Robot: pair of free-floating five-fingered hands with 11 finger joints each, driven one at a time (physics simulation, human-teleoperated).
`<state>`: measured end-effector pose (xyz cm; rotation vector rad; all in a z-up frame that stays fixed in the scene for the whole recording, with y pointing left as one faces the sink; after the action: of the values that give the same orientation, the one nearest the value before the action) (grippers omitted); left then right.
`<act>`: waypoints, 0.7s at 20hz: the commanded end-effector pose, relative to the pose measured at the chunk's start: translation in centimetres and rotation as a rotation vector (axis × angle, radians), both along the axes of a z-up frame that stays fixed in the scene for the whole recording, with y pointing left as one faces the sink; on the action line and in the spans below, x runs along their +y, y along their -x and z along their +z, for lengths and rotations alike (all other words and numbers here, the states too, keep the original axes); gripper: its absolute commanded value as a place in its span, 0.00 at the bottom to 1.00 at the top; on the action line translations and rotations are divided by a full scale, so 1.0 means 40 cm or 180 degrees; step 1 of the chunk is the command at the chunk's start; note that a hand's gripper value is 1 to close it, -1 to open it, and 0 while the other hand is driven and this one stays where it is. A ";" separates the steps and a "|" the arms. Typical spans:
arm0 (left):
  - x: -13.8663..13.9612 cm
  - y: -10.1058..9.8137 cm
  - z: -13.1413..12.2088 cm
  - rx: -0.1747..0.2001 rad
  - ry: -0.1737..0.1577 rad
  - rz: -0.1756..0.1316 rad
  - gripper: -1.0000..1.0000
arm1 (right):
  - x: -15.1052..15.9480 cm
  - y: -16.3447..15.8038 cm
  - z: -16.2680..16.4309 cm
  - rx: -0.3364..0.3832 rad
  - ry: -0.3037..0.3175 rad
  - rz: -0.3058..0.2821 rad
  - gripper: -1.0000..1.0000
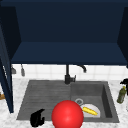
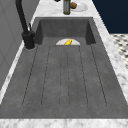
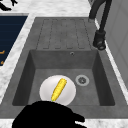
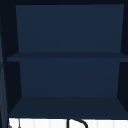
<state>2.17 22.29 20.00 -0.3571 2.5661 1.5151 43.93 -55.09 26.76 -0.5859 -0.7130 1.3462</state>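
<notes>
Left hand [image 1: 37, 118] sits curled and empty at the sink's [image 1: 45, 92] front-left edge; we see corn [image 1: 90, 111] on the plate [image 1: 96, 113] in the basin.

This is a home kitchen: a dark grey stone sink [image 1: 30, 95] with a ribbed draining board and a black curved tap [image 1: 68, 75] sits in a white marbled worktop [image 2: 50, 7] against white wall tiles [image 1: 100, 71], below an open dark blue wall cabinet [image 4: 67, 56].
</notes>
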 end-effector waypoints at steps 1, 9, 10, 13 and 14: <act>0.000 0.000 0.000 0.0000 0.0000 0.0000 0.50 | 0.000 -0.025 -0.026 0.0087 0.0006 0.0062 0.00; 0.000 0.000 0.000 0.0000 0.0000 0.0000 0.50 | -0.004 -0.092 -0.073 0.0248 0.0005 0.0162 0.00; 0.000 0.000 0.000 0.0000 0.0000 0.0000 0.50 | -0.005 -0.102 -0.081 0.0258 0.0003 0.0167 0.00; 0.000 0.000 0.000 0.0000 0.0000 0.0000 0.50 | -0.017 -0.134 -0.094 0.0343 -0.0029 0.0229 0.00; 0.000 0.000 0.000 0.0000 0.0000 0.0000 0.50 | -0.021 -0.145 -0.095 0.0425 -0.0053 0.0261 0.00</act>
<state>2.17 22.29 20.00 -0.3571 2.5661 1.5151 48.69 -55.51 24.25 -0.4295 -0.6395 1.3832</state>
